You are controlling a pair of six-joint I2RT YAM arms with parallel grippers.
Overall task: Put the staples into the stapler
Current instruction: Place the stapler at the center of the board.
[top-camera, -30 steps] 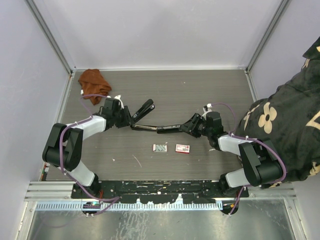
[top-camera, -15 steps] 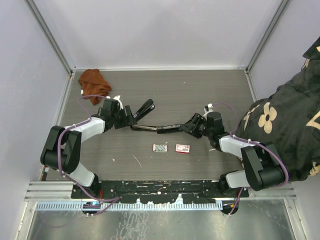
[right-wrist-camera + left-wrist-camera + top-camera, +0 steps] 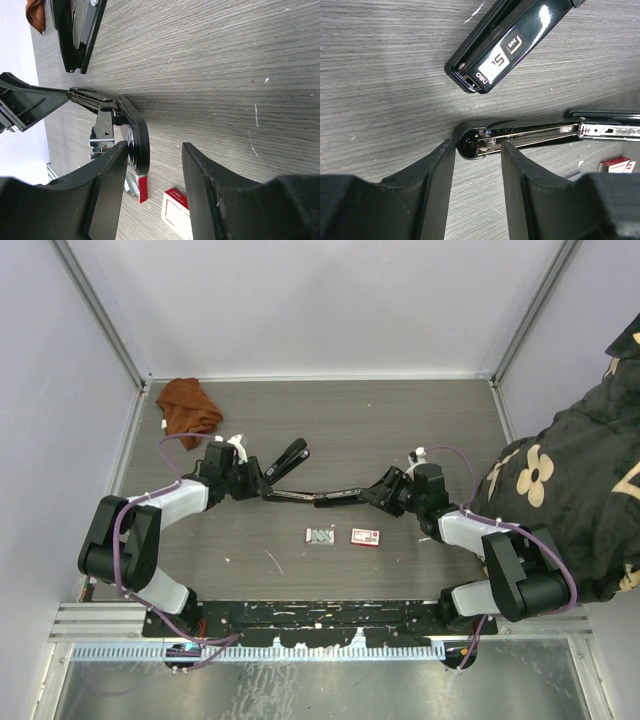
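Observation:
A black stapler [image 3: 315, 496] lies folded open and flat on the table between my two grippers, its metal staple channel [image 3: 540, 134] showing. My left gripper [image 3: 258, 483] is open, and its fingertips [image 3: 446, 150] sit either side of the stapler's left end. My right gripper [image 3: 383, 488] is open at the stapler's rounded right end [image 3: 137, 135], which lies against its left finger [image 3: 107, 190]. The staples sit in a small grey tray [image 3: 319, 535] in front of the stapler. The red-and-white box [image 3: 365, 537] lies beside the tray and also shows in the right wrist view [image 3: 177, 210].
A second, closed black stapler [image 3: 287, 458] lies just behind the open one, near my left gripper, and also shows in the left wrist view [image 3: 512, 42]. A brown cloth [image 3: 188, 405] sits at the back left. A person in a black floral garment [image 3: 570, 490] leans in at the right edge.
My left gripper has barely moved and is still at the open stapler's left end. The right gripper and the stapler have barely moved.

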